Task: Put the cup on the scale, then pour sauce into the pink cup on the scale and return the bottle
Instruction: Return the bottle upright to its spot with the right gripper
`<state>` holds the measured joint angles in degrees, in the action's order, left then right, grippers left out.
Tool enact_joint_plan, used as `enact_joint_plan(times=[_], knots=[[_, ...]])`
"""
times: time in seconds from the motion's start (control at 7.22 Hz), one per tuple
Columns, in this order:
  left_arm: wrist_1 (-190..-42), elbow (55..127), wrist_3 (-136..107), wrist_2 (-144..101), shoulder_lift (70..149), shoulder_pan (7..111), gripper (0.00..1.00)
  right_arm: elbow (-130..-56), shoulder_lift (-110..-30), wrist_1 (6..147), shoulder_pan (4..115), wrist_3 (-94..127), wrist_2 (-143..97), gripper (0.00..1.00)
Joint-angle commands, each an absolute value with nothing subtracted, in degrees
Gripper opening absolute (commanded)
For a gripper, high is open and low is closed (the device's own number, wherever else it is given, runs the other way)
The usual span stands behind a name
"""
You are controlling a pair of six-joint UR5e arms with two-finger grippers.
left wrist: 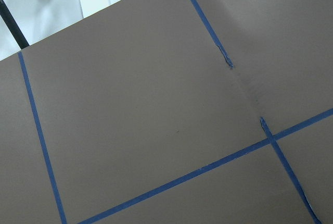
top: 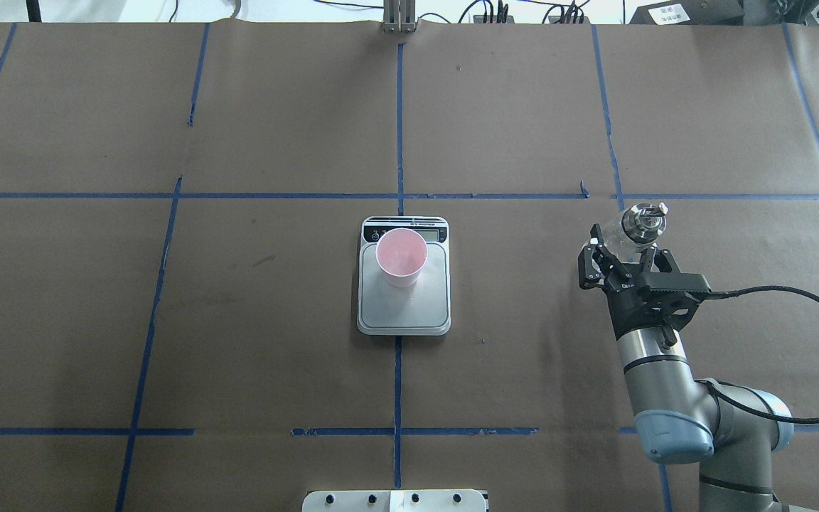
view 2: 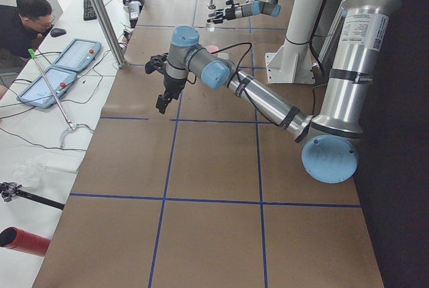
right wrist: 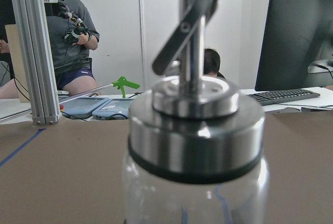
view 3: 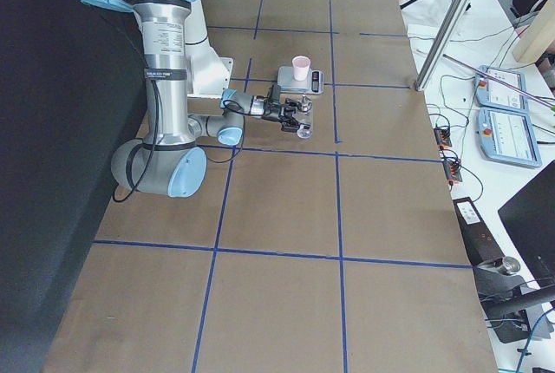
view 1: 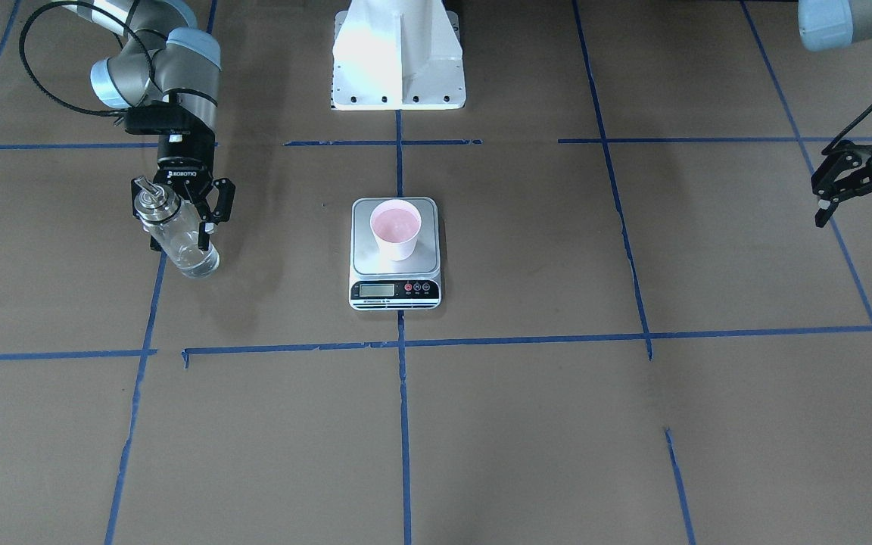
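Note:
The pink cup stands upright on the silver platform of the scale, toward its display end, and its inside looks pink. The clear glass bottle with its metal collar and spout is held tilted above the table on my right side, well clear of the scale. My right gripper reaches in level, with a finger against each side of the bottle, shut on it. My left gripper hangs open and holds nothing, far off on the other side of the table. The cup and bottle also show from overhead.
The white robot base sits behind the scale. Brown paper with blue tape lines covers the table. A person and tablets are beyond the table's far edge.

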<state>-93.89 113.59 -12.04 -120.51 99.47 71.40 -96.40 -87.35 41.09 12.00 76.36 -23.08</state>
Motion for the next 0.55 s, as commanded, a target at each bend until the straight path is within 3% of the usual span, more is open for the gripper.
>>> enact_joint_plan(times=[0.0, 0.42], knots=[[-93.87, 114.17, -12.04, -120.50, 99.32, 71.63, 0.99, -95.81, -89.64, 40.52, 11.95, 76.55, -23.03, 0.00], [-93.87, 114.26, -12.04, -120.50, 99.23, 71.72, 0.99, -96.06, -89.65, 40.52, 10.90, 76.55, -23.64, 0.00]])
